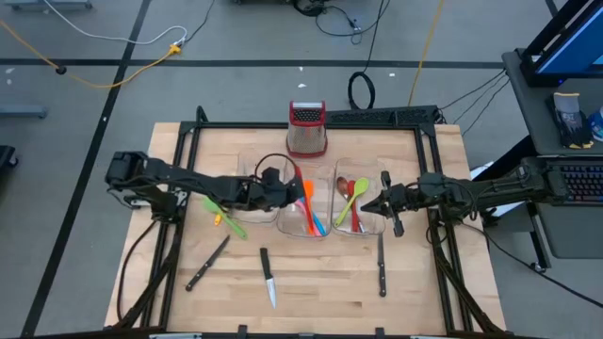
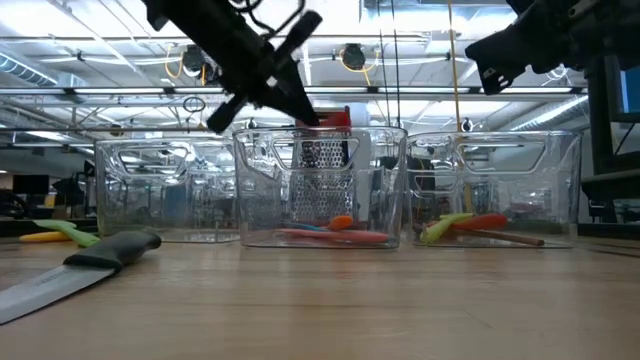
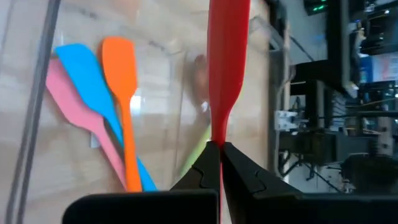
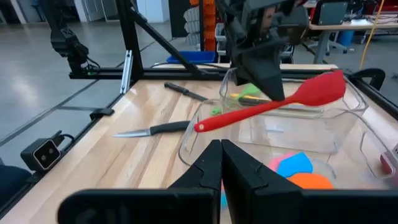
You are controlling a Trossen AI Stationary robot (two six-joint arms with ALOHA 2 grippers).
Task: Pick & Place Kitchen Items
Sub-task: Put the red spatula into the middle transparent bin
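Note:
My left gripper (image 1: 285, 185) is shut on a red spatula (image 4: 273, 102) above the middle clear bin (image 1: 303, 234). In that bin lie an orange spatula (image 3: 121, 81), a blue one (image 3: 87, 74) and a pink one (image 3: 68, 99). The right bin (image 1: 358, 232) holds a brown spoon (image 1: 343, 191), a green spoon (image 1: 356, 196) and a red utensil. My right gripper (image 1: 364, 204) is shut and empty, over the right bin's right side. A green and a yellow utensil (image 1: 224, 218) lie on the table left of the bins. My left gripper pinches the red spatula's slim handle (image 3: 218, 134) between its two fingers, close to where it widens into the blade. The fingers come from above, slanting down, and lie across the handle. The spatula is lifted clear over the bin, blade (image 4: 323, 90) higher, free handle end (image 4: 199, 126) lower.
Three black-handled knives lie on the near table (image 1: 207, 262), (image 1: 268, 277), (image 1: 381, 264). A steel box grater with a red top (image 1: 306, 129) stands behind the bins. A third clear bin (image 2: 165, 190) stands left of the middle one.

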